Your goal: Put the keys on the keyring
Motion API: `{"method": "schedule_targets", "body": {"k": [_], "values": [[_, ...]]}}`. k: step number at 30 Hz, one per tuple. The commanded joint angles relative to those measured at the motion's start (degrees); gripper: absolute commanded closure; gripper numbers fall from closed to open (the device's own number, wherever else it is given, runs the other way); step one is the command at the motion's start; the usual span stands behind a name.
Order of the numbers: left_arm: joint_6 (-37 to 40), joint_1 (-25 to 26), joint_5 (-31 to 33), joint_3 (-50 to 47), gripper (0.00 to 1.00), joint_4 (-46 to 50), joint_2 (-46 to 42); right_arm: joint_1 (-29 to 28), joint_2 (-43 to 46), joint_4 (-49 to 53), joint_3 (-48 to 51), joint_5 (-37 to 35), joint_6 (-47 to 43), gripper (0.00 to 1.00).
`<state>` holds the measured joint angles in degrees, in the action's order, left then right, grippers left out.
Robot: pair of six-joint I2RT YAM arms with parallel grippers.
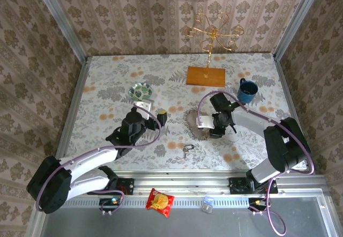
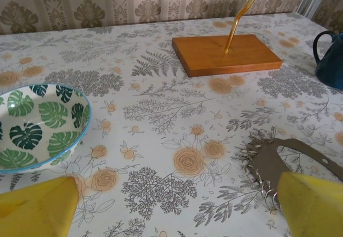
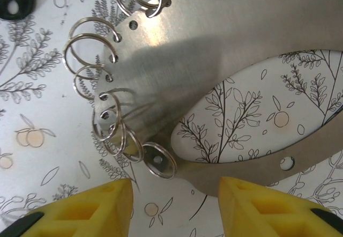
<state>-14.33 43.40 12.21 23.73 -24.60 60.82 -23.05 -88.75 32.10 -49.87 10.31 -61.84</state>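
Note:
The keyring (image 3: 252, 38) is a flat grey-brown band loop with punched holes and several silver split rings (image 3: 88, 41) along its edge. It lies on the floral tablecloth (image 1: 107, 87) at mid-table (image 1: 194, 120). My right gripper (image 3: 174, 207) hovers right over the band's near edge. It is open, with its yellow fingers (image 3: 75, 210) on either side of the band's rim and nothing held. The small silver-grey keys (image 1: 187, 150) lie apart near the front edge. My left gripper (image 2: 174, 210) is open and empty just left of the keyring (image 2: 289, 159). The green-headed piece is not visible.
A leaf-patterned bowl (image 2: 37, 124) sits to the left. A gold wire stand on a wooden base (image 1: 206, 76) and a blue mug (image 1: 247, 91) are at the back. A dark object (image 3: 10, 1) lies beside the rings. A red snack packet (image 1: 159, 201) rests on the front rail.

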Motion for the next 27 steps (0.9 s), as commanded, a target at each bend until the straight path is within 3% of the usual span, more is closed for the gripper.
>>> {"method": "schedule_targets", "body": {"k": [1,15,27], "values": [[1.76,-0.51,-0.91,-0.52,0.04,0.9,-2.47,-0.24,-1.66,-2.39,-0.38,-1.16,-2.0,0.52],[1.85,-1.21,-0.25,-0.92,0.04,1.89,-4.73,-1.64,-4.86,0.4,-0.85,-1.96,-4.32,0.57],[1.32,-1.4,0.89,-2.3,0.04,2.57,-6.75,-2.39,-4.28,2.37,-1.1,-0.65,-4.22,0.77]]}}
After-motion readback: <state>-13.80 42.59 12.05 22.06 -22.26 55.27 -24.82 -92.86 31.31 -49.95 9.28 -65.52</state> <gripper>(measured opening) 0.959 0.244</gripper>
